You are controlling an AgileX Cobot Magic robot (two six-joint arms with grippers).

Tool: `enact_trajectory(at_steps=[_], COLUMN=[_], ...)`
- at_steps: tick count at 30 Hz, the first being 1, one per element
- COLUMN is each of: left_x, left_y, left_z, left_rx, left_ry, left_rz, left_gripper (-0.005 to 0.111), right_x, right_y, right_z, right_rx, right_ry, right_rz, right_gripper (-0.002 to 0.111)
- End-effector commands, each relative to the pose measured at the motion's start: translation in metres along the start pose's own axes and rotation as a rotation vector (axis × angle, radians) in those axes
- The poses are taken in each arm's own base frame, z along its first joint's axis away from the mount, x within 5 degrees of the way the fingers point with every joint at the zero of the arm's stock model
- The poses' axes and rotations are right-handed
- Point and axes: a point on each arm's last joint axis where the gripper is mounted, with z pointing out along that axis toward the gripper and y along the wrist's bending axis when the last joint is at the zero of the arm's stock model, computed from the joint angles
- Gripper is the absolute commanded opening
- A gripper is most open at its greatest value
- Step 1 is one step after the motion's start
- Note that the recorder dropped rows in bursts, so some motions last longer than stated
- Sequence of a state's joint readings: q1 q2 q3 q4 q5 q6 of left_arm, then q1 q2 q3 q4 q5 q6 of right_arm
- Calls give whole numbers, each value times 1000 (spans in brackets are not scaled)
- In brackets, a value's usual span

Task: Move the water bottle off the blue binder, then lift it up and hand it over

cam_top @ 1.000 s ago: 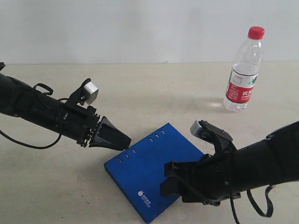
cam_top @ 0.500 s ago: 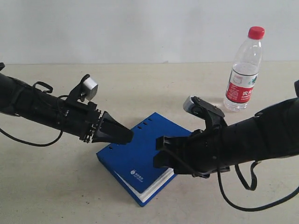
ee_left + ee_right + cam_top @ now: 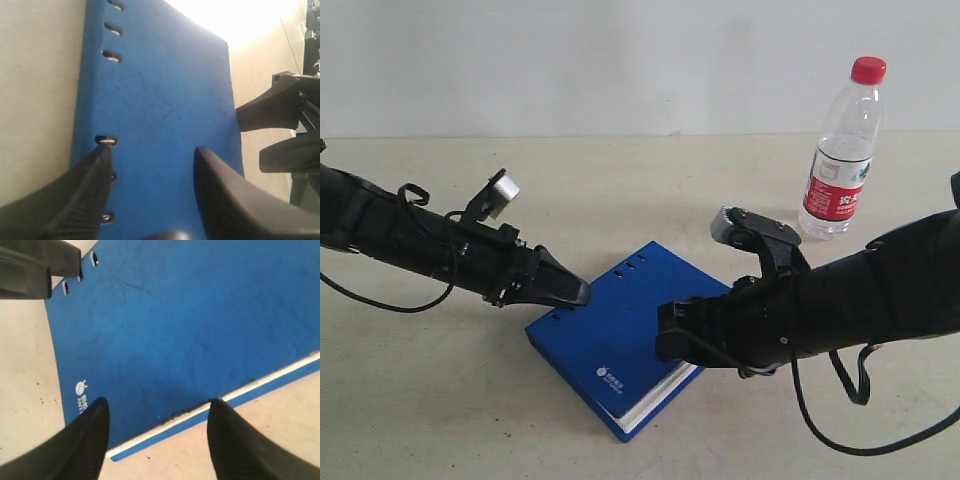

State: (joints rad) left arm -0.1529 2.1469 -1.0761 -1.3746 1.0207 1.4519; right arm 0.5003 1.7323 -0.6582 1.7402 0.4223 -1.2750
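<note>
Pale worktop carrying the blue binder, which lies near the middle, its slot holes toward the left arm and white page edges showing along its near right side. Right hand: fingers spread apart, gripping nothing, over the binder's page edge. Left hand: fingers likewise parted and empty, tips at the slotted edge. Water bottle: upright on the worktop at far right, well apart from the binder and both hands.

A pale beige table, matte and faintly mottled, runs back to a plain whitish wall, with a few tiny dark specks scattered on its surface.
</note>
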Motion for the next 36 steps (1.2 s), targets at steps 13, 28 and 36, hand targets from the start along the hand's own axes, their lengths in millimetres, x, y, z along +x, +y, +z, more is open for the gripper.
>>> enact_trajectory(at_steps=[13,28,36], left_x=[4,21,23], left_y=[-19,18,-15], left_z=[3,-2,4], left_rx=[205,-282,45], left_ry=[37,232,280], left_rz=[-51,-125,-221], left_gripper=[48,48,48], right_x=[-7,-2,-3], right_y=[-18,12,13], right_z=[-2,-6,-9], right_rx=[199,-98,-92], right_ry=[-65,0,-17], right_rz=[-10,-58,-74], right_gripper=[52,52,52])
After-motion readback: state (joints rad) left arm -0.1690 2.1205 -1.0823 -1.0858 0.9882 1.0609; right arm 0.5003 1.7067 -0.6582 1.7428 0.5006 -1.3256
